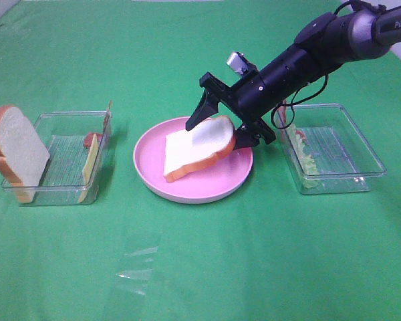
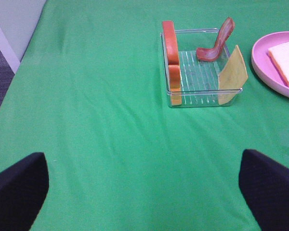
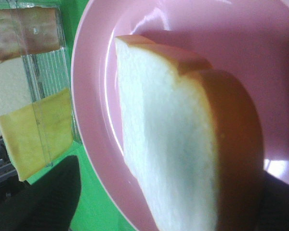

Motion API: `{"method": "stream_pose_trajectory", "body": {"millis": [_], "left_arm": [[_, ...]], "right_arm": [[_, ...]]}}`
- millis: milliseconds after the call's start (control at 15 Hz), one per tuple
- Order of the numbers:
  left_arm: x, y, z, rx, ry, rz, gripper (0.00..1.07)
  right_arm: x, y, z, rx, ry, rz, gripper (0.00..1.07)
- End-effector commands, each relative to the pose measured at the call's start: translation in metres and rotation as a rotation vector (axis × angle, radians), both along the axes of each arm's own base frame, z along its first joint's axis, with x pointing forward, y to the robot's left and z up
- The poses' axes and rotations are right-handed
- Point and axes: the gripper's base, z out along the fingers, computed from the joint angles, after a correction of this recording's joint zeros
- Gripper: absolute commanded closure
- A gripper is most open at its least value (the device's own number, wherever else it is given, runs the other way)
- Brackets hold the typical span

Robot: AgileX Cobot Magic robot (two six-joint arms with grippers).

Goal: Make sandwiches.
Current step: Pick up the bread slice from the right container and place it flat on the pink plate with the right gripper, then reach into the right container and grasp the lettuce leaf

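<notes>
Right arm (image 1: 307, 53) slants down to the pink plate (image 1: 187, 188); right end effector (image 1: 217, 134) straddles the tilted bread slice (image 1: 195, 152) there, jaws parted, not clamping. Only the left wrist view shows the left end effector (image 2: 144, 187), spread wide, empty.

the plate (image 1: 187, 189) sits in the middle, with a bread slice (image 1: 195, 152) lying tilted on it, between the jaws of my right gripper (image 1: 216, 134). to its left, the left tray (image 1: 53, 195) holds a second slice (image 1: 17, 147), bacon (image 1: 91, 140) and cheese (image 1: 91, 164). to its right, the right tray (image 1: 347, 184) holds lettuce (image 1: 310, 167).
</notes>
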Motion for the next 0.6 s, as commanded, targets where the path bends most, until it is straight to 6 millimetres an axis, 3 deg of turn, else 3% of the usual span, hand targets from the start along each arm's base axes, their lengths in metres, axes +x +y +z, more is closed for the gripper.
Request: {"method": "stream_pose_trajectory", "body": {"millis": [67,400,600], "left_arm": [[-0.003,0.000,0.001,0.003,-0.031,-0.005,0.07],[-0.003,0.000,0.001,0.003,-0.032,-0.005,0.07],[-0.003,0.000,0.001,0.003,-0.032,-0.005,0.07]], "right_arm": [[-0.004,-0.002,0.010,-0.036,-0.007,0.034,0.30],[-0.011,-0.013,0.054,-0.145,-0.104,0.078,0.30],[-0.026,-0.025,0.083,-0.247,-0.096,0.163,0.30]]}}
